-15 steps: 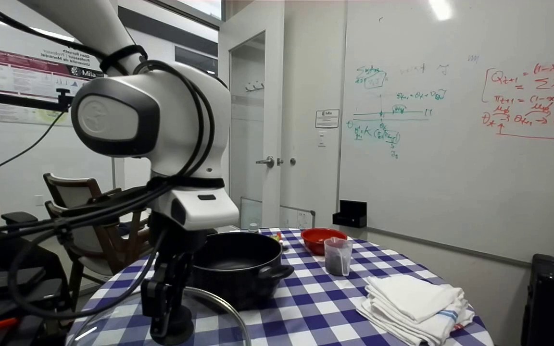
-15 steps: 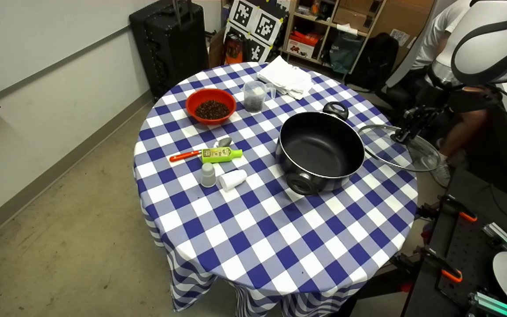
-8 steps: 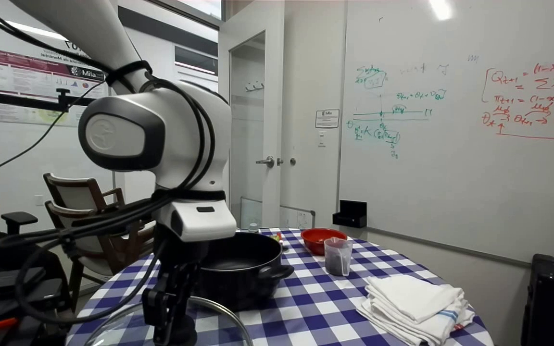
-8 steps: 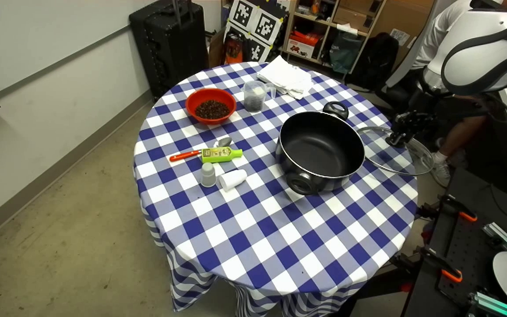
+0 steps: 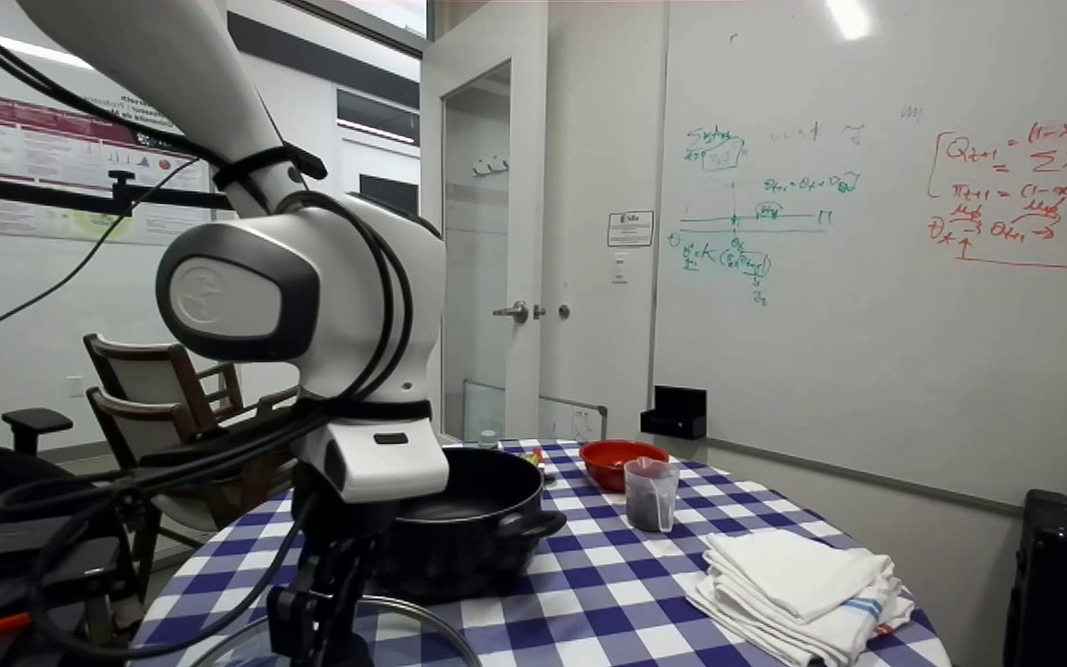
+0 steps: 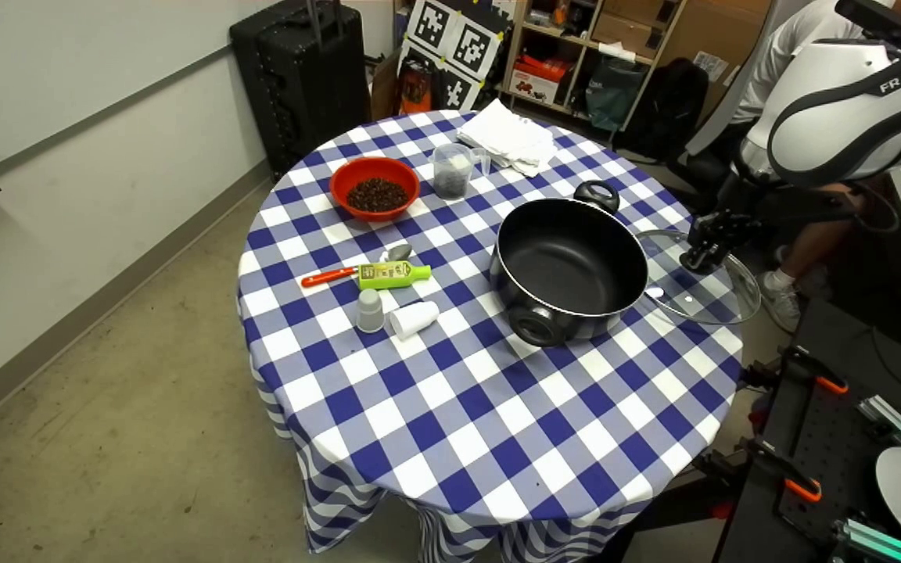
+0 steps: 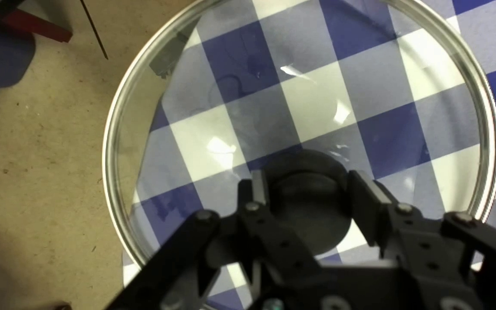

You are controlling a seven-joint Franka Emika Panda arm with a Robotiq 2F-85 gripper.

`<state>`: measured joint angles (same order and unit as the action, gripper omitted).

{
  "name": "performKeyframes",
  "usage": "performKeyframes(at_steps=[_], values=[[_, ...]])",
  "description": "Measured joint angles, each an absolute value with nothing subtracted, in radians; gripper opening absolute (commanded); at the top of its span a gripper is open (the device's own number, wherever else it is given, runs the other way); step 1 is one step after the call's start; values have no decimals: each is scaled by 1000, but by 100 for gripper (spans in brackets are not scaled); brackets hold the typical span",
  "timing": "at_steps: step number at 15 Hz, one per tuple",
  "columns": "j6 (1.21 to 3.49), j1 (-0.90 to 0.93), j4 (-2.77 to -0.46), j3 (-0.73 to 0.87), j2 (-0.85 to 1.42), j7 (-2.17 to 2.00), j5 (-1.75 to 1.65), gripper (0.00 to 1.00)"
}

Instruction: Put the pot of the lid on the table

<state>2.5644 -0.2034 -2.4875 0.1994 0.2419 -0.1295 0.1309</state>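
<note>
Checked worktop (image 6: pixel 466 422): pot (image 6: pixel 572 258) stands lidless.
Hand (image 7: pixel 309 190): clamped on knob (image 7: pixel 311 219) of lid (image 7: pixel 308 116).
Lid: placing step, probably; seems overhanging; next, ease inward, lower, release.

In the wrist view, white glints are scattered across the round, silver-rimmed, clear glass lid (image 7: pixel 302 125). Over the lid, the black two-fingered gripper (image 7: pixel 310 196) is softly blurred; outside the lid, the tan, speckled floor (image 7: pixel 50 150) is dimly lit. In an exterior view, white glare is cast on the large, flat whiteboard (image 5: pixel 885 306) well above the lid.
</note>
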Motion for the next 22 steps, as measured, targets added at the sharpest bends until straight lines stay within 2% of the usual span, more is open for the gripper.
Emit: performKeyframes(at_steps=[10,11,22], values=[[2631,-206,-2454,178,301,-130,169,24],[2631,-207,-2449,175,304,-128,172,49],[2631,-206,-2448,175,307,-128,171,49]])
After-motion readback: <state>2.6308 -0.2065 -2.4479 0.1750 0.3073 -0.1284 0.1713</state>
